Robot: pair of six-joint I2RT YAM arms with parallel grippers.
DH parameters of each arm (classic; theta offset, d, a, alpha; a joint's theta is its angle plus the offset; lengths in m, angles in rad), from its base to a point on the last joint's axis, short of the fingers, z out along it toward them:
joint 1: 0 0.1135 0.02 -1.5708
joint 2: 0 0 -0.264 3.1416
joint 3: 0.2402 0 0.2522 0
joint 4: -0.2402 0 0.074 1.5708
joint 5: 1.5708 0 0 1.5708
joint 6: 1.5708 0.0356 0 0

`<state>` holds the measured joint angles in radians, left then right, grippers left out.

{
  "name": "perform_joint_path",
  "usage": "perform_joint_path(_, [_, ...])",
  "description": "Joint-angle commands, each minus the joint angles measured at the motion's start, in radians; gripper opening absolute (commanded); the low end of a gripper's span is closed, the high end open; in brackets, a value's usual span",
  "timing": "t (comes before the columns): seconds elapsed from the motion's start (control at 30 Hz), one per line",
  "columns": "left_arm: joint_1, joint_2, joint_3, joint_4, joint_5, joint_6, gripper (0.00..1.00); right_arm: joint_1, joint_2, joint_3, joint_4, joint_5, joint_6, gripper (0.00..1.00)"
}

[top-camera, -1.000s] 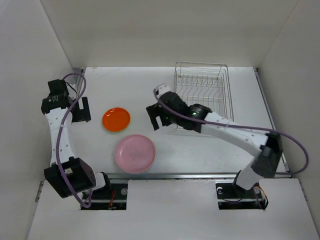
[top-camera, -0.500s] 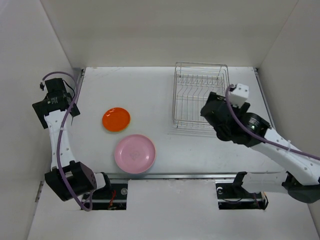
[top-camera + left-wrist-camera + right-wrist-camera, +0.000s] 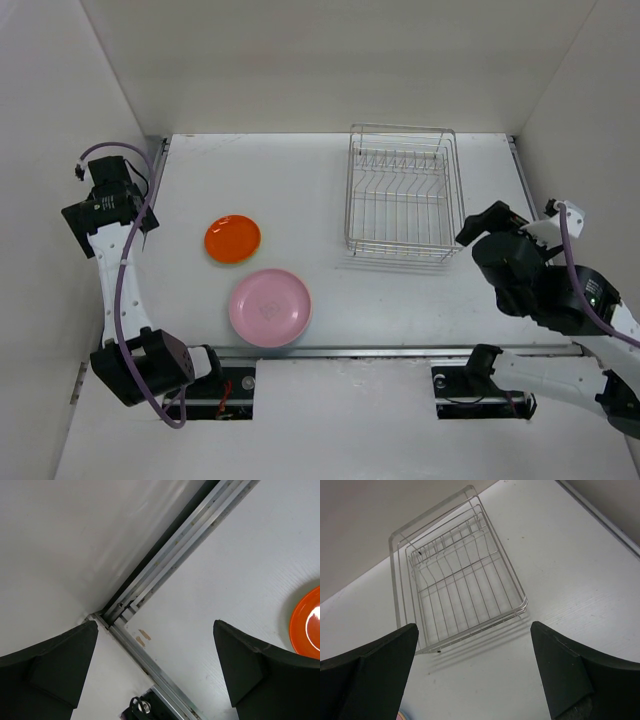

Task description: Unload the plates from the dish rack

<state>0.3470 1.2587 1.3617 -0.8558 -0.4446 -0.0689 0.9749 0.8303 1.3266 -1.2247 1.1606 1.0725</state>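
Reading left claw (image 3: 155, 630) first: jaws spread wide, nothing between the fingers. It hangs over the far-left part of the tabletop (image 3: 300, 180), above the metal edge rail (image 3: 180, 545) where the side wall meets the surface. Edge of the orange-red plate (image 3: 307, 625) shows at the right border of the left wrist view, clear of the fingers.

Right claw (image 3: 474, 630): jaws also spread wide, holding nothing. It points toward the dish rack (image 3: 455, 580) from the rack's near-right side, apart from the wire, no contact. In the top view the right arm sits at the right edge of the tabletop, just beside the rack's near-right corner.

Dish rack (image 3: 400, 200): standing flat at the far right of the tabletop, divider prongs upright along its far half.

Plates: orange-red plate (image 3: 232, 239) lies flat, left of centre. Pink plate (image 3: 269, 307) lies flat just nearer than it, close to the front edge. Both are well apart from the rack and from either claw.
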Motion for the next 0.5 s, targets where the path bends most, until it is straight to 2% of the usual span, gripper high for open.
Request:
perform_joint_path(0.0, [0.003,-0.033,0.04,0.006,-0.008,-0.009,1.0,-0.004,-0.022,-0.02,0.034,0.027,0.018,1.0])
perform_joint_path(0.47, [0.003,-0.033,0.04,0.006,-0.006,-0.009,1.0,-0.004,-0.042,-0.04,0.062,0.017,0.009,1.0])
